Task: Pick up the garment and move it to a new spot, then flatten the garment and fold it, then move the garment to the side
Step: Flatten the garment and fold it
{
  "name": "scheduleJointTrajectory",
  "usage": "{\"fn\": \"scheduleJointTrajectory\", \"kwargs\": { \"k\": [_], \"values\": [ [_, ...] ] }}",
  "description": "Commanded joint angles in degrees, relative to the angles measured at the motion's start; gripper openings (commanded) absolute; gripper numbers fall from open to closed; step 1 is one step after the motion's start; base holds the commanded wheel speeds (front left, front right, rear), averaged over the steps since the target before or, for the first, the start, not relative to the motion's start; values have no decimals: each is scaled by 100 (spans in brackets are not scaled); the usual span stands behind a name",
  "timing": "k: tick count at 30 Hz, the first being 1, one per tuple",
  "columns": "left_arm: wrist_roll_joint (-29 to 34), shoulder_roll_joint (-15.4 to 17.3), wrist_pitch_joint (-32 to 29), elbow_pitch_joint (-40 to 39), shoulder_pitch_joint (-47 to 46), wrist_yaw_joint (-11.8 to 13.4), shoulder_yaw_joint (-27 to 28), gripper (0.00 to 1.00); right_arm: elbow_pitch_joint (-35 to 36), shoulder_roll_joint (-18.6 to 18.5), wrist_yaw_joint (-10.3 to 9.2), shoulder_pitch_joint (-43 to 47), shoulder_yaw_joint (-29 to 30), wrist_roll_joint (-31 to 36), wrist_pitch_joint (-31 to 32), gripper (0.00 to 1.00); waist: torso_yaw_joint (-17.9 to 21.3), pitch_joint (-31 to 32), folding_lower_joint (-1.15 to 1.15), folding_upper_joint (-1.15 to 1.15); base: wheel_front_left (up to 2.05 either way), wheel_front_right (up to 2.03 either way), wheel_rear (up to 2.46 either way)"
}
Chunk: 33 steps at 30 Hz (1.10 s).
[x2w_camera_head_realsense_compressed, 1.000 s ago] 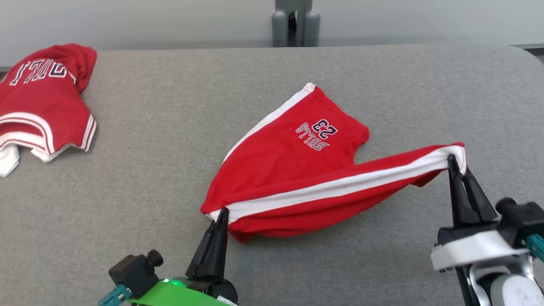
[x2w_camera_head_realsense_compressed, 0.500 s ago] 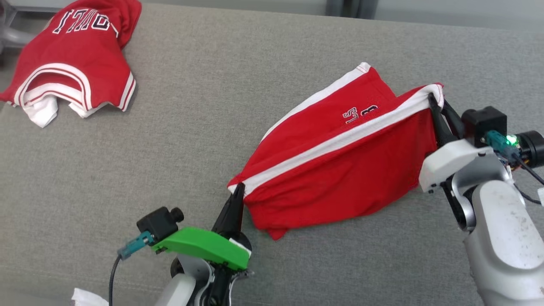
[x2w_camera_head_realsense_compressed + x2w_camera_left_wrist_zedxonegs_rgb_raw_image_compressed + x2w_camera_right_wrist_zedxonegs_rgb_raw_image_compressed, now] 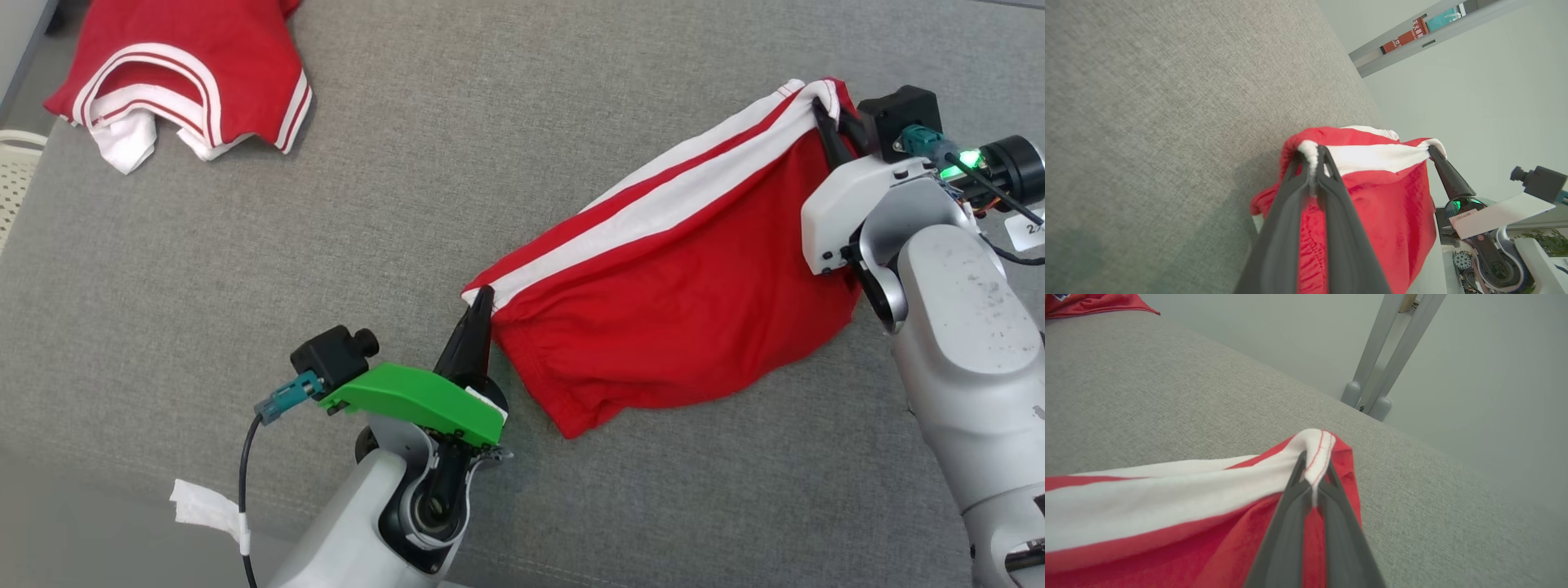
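Gripping opposite ends of the white-striped edge, the left gripper [image 3: 484, 296] and right gripper [image 3: 819, 114] each have jaws closed on the red shorts [image 3: 678, 286]. Shorts hang stretched between them over the grey table [image 3: 408, 204]. A red jersey [image 3: 188, 57] lies well apart, at the far left.

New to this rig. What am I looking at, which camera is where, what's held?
It is a two-armed robot. The wide picture comes from its head camera, looking down on a grey padded surface. The other two come from cameras on each wrist, looking along that gripper's two dark fingers. The left gripper and the right gripper are each shut on one end of the white stripe of the red shorts, stretched between them. A second red garment lies far left.
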<state>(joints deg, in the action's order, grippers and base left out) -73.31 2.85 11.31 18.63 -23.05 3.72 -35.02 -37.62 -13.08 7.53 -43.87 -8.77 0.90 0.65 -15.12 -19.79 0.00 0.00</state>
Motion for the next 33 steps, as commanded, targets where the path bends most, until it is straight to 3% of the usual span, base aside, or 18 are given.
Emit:
{"fn": "scheduleJointTrajectory", "kwargs": {
  "k": [1, 6, 7, 8, 9, 10, 11, 21, 33],
  "values": [
    [-95, 10, 62, 38, -141, 5, -48, 0, -147, -36, -9, -164, -44, -36, -48, 0, -106, -90, 0, 0, 0, 0, 0],
    [-330, 10, 210, 157, -280, 65, -246, 0, -746, -41, -8, -547, -226, -87, -141, 0, -172, -95, 0, 0, 0, 0, 0],
    [-362, 10, 234, 176, -294, 85, -276, 0, -844, -44, -8, -609, -241, -89, -158, 7, -178, -92, 0, 0, 0, 0, 0],
    [-399, 10, 255, 202, -307, 98, -306, 0, -966, -42, -9, -663, -250, -86, -179, 37, -182, -84, 0, 0, 0, 0, 0],
    [-406, 11, 269, 221, -325, 125, -334, 37, -1060, -34, -9, -703, -254, -90, -190, 100, -185, -76, 0, 0, 0, 0, 0],
    [-433, 11, 285, 237, -345, 141, -357, 75, -1168, -27, -8, -757, -251, -95, -228, 100, -187, -66, 0, 0, 0, 0, 0],
    [-442, 10, 305, 248, -352, 154, -370, 100, -1253, -18, -8, -796, -250, -98, -254, 100, -186, -54, 0, 0, 0, 0, 0],
    [394, 274, 383, 127, -71, 339, -255, 100, -1919, -74, -8, -936, -348, -259, -540, 100, -65, 245, 0, 0, 0, 0, 0],
    [2024, 840, 383, -765, 600, 728, 597, 100, -2326, -327, -8, -720, -666, -804, -245, 100, -60, 666, 0, 0, 0, 0, 0]
  ]
}}
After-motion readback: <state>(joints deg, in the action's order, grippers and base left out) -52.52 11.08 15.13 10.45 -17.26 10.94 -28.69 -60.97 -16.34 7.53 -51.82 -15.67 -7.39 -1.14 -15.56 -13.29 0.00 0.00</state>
